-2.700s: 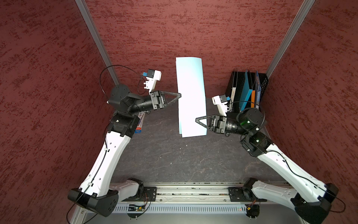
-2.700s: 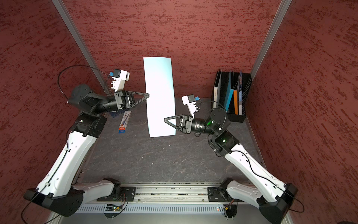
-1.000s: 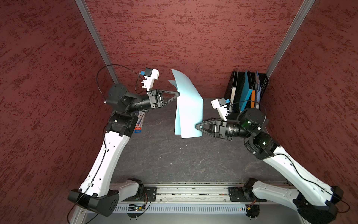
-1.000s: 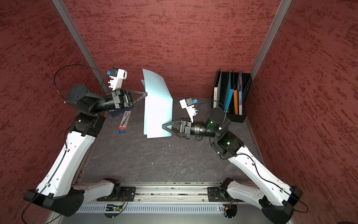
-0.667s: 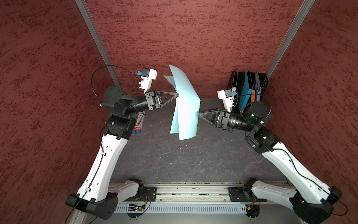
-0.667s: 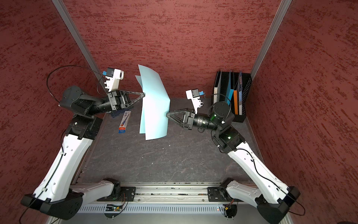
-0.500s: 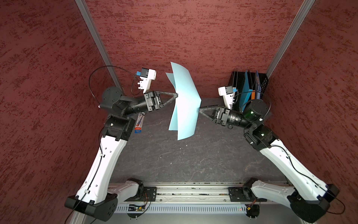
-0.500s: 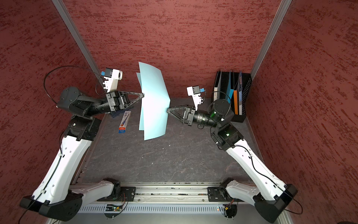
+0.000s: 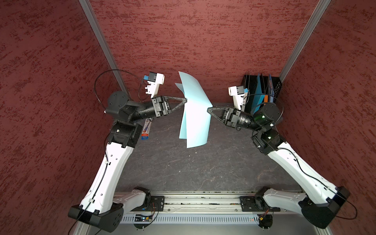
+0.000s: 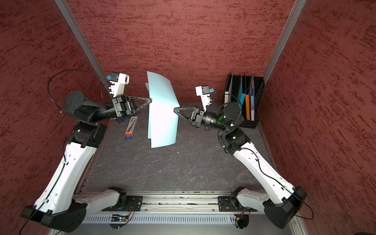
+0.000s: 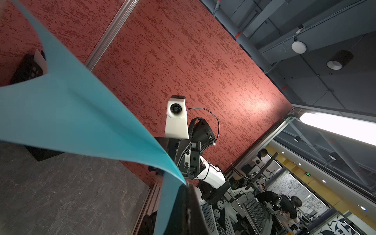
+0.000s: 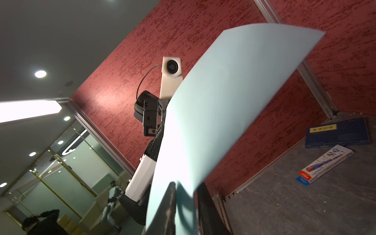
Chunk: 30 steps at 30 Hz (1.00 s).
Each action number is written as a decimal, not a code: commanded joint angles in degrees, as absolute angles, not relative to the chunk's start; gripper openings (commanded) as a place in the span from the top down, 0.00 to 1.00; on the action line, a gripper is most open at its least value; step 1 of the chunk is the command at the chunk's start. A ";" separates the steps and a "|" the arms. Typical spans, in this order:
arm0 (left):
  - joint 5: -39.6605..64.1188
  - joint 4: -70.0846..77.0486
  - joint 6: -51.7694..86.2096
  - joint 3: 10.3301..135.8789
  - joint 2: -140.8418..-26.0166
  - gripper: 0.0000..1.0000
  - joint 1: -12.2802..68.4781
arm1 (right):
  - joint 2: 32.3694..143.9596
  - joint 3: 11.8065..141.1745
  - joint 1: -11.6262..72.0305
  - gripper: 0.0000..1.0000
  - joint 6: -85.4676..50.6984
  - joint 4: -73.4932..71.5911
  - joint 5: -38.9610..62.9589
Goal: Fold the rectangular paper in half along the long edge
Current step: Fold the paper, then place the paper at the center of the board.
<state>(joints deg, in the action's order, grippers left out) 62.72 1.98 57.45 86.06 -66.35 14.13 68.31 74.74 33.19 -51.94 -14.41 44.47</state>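
Our left claw (image 9: 185,100) is clamped on the paper (image 9: 195,118) at the long edge nearest it, and the sheet hangs bowed in the air between the two claws, clear of the table (image 9: 183,173). Our right claw (image 9: 209,109) straddles the fold opposite — whether it has bitten we cannot tell. We judge it should grip firmly first, then pinch the fold to crease it, no tugging.

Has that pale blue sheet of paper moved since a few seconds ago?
Yes. The thin pale blue paper sheet has shifted a little and bowed, still held in the air between the two claws.
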 commanded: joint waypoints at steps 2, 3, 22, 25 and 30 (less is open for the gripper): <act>62.58 2.37 57.12 84.92 -66.40 1.00 13.89 | 68.12 76.29 32.82 0.95 -53.21 -18.75 45.16; 62.58 2.37 57.00 84.61 -66.42 1.00 13.86 | 67.95 76.20 32.84 0.99 -53.30 -18.60 45.02; 56.02 -18.17 42.55 81.65 -63.95 0.52 5.37 | 68.10 85.00 32.87 1.00 -30.69 33.78 30.00; 54.20 -19.74 41.57 79.57 -62.36 0.52 3.11 | 72.38 88.08 33.36 1.00 -26.61 45.22 23.11; 50.15 -20.43 41.94 74.81 -59.47 0.54 1.72 | 83.91 95.04 38.49 1.00 -23.09 63.88 1.13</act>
<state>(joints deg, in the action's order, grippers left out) 53.28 -18.00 43.90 76.42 -60.62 2.39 78.48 92.40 35.81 -27.79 46.28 17.19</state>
